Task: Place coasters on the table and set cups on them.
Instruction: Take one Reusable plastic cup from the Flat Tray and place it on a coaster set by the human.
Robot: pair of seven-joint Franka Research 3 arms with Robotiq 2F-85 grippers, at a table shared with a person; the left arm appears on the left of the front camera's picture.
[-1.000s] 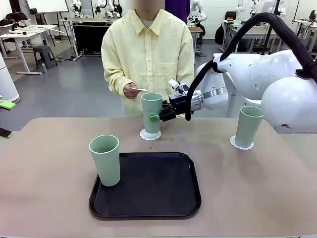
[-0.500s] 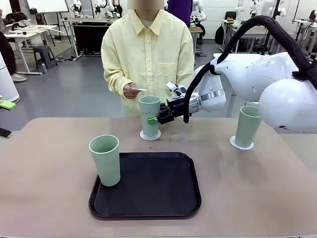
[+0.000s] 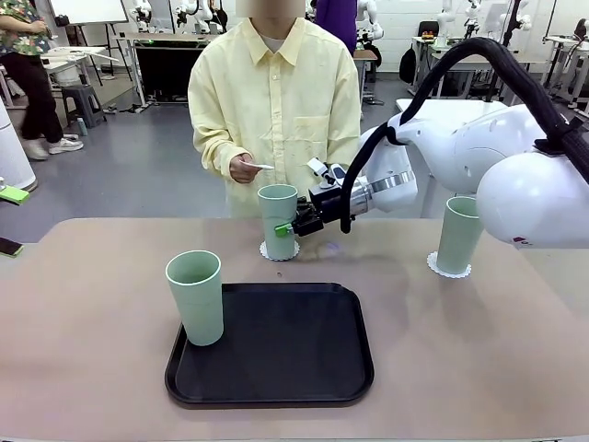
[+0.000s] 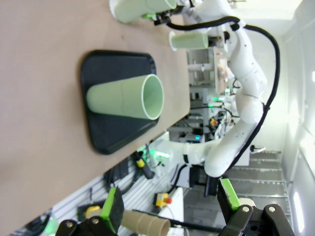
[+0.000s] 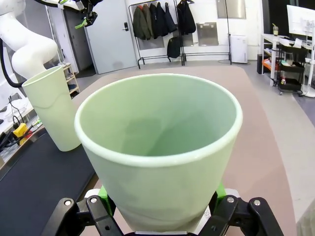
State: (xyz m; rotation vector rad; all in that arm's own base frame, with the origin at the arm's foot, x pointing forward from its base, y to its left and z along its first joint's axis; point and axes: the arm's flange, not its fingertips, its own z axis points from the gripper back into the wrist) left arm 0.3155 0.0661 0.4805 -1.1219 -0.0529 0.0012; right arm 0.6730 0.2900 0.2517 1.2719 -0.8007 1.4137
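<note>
I see a black tray (image 3: 294, 345) lying flat near my side, a person in a pale yellow shirt (image 3: 276, 101) standing opposite, and dark jackets (image 5: 157, 22) hanging on a rack behind

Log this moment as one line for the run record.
right hand: shut on middle cup, at middle coaster | left hand: open, empty | right cup: on right coaster | third cup: on black tray
</note>
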